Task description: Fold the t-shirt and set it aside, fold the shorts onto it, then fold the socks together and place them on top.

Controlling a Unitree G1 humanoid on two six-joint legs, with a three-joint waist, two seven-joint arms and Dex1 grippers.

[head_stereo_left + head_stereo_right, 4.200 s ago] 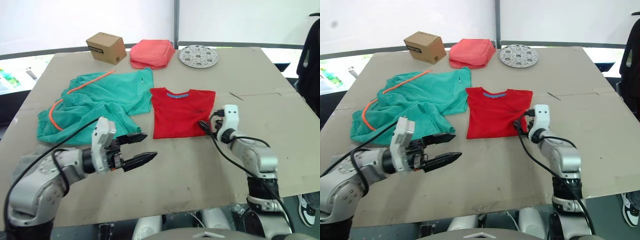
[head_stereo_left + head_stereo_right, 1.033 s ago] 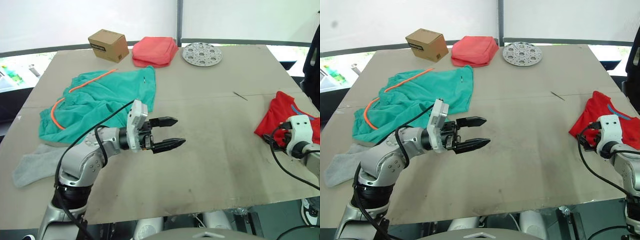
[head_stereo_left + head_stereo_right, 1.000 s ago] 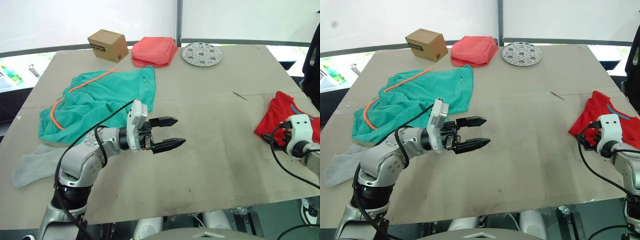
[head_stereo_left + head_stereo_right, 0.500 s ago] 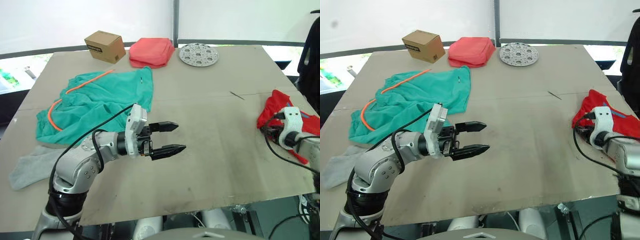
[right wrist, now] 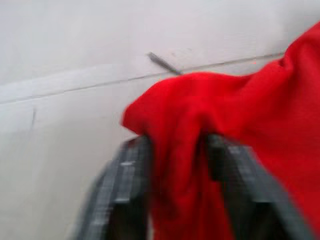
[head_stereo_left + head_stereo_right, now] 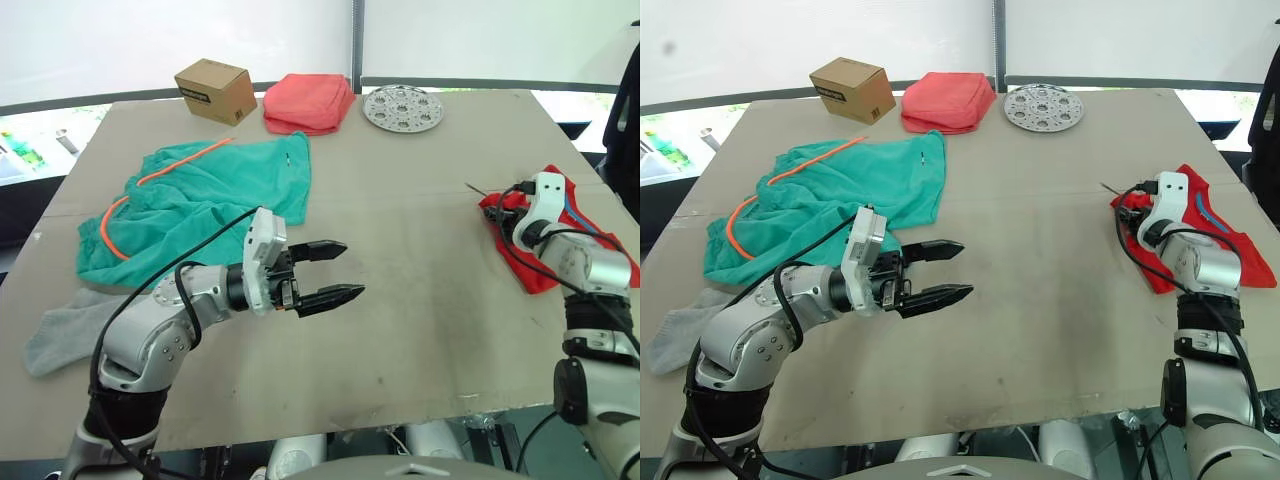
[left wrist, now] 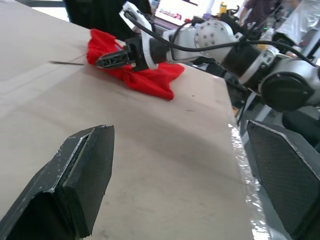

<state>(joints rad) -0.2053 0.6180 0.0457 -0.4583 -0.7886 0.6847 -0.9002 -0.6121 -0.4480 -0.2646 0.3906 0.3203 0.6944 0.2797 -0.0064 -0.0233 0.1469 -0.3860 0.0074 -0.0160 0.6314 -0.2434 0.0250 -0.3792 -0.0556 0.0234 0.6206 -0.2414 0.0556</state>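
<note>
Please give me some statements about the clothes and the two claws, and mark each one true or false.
1. The right claw grips the shirt. True.
2. The left claw holds the shorts. False: it is open and holds nothing, above bare table.
3. The shirt lies at the table's right edge. True.
4. A sock lies on the shorts. False: it lies on the table beside them, at the left.
5. The shorts are folded neatly. False: they lie spread and rumpled.

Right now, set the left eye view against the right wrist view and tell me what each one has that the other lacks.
Left eye view alone: the teal shorts, a grey sock, the cardboard box, the coral folded cloth, the perforated metal disc, and the open left tool. Right wrist view alone: red fabric bunched between that tool's two fingers. Shared: the red t-shirt in the right tool, on the table.
</note>
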